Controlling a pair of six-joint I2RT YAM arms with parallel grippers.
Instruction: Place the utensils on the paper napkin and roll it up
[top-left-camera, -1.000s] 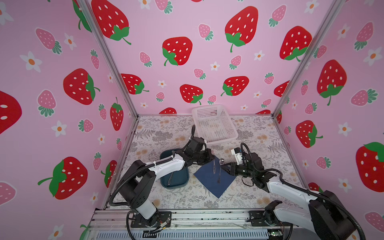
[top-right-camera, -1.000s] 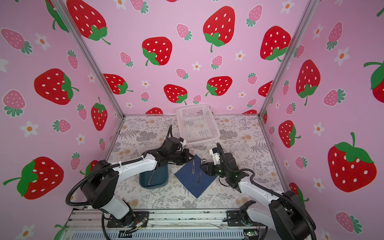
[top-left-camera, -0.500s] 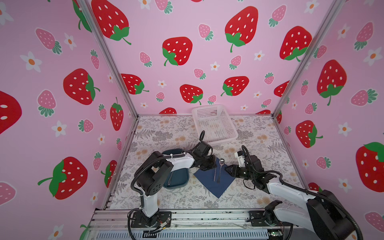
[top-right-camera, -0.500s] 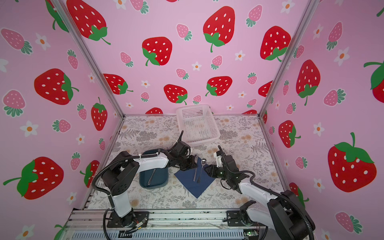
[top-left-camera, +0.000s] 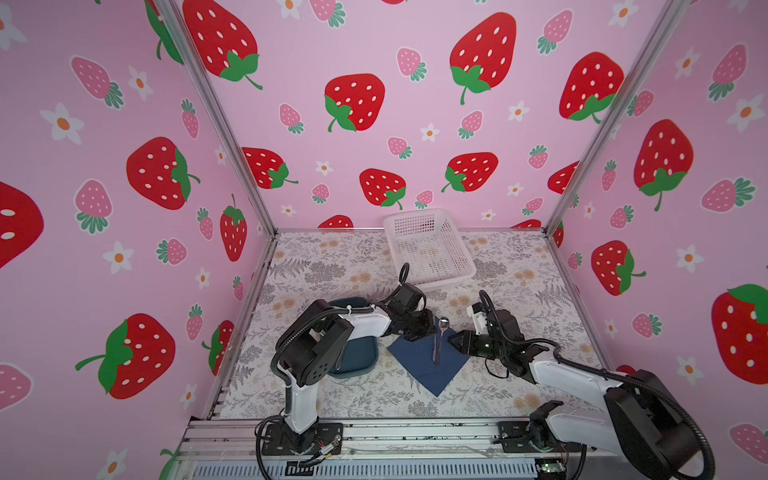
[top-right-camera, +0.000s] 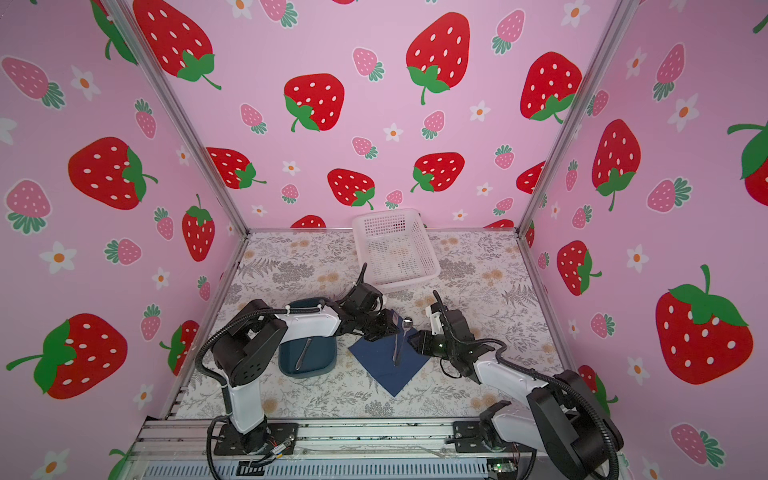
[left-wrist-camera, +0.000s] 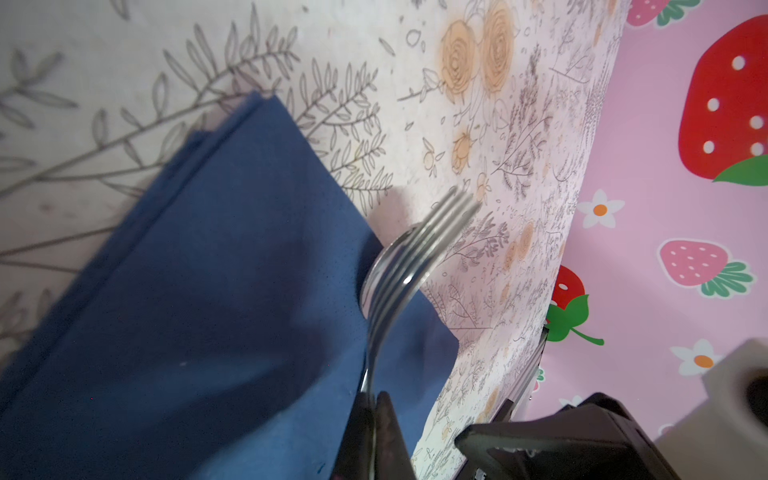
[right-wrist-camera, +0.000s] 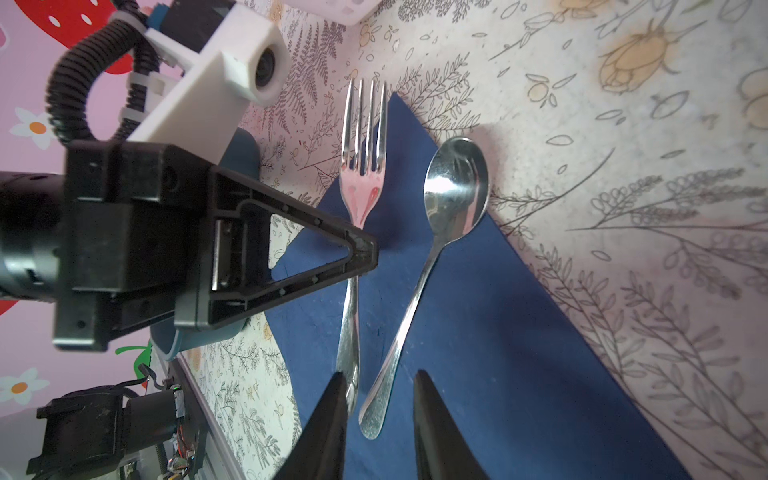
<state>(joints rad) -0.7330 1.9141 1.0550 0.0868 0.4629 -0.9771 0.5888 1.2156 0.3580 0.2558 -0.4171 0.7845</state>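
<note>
left arm (top-left-camera: 365, 324): swung across to napkin (top-left-camera: 432, 378) | fork (right-wrist-camera: 360, 183): now beside spoon (right-wrist-camera: 455, 187)

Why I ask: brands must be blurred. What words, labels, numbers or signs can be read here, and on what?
None can be read.
The fork, spoon, paper napkin, basket and tray show no lettering; the walls carry only strawberry and flower prints.
Any marking on the green board by the front rail is too small.

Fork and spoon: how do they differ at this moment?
The fork is clamped at its neck by the shut left gripper; the spoon lies free. The fork ends in tines, the spoon in a round bowl. Both are shiny silver, side by side over the navy napkin, heads past its edge.
</note>
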